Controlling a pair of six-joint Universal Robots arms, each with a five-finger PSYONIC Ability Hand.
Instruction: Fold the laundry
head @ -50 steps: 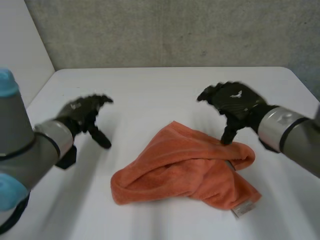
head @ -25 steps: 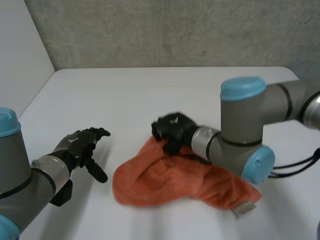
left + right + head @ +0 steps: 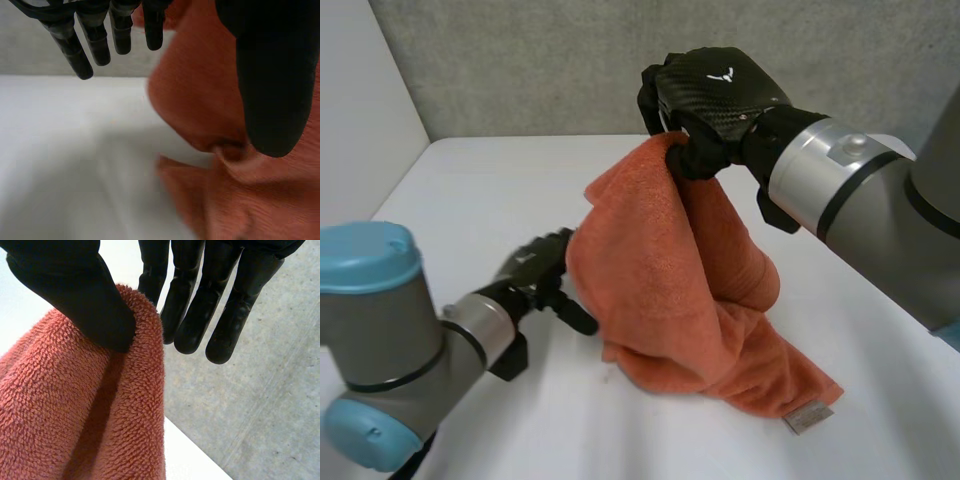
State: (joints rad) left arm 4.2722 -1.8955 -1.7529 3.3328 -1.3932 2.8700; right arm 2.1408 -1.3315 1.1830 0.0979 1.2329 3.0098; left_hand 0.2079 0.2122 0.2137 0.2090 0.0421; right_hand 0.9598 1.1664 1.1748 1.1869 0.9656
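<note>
Raised since a moment ago, right hand (image 3: 720,95) pinches an edge of the orange terry towel (image 3: 665,265), whose lower end rests on the white tabletop (image 3: 470,190); left hand (image 3: 528,270) reaches open towards its left side. No fold is made yet.

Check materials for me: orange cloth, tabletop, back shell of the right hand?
The towel: likely cotton terry, matte; small loops cover its pile.
The table: smooth plain white, no grain visible, maybe laminate or painted board; can't tell which.
The right hand, pinching the towel: back shell shows a fine weave pattern, semi-gloss, probably carbon fibre or a print of it.
</note>
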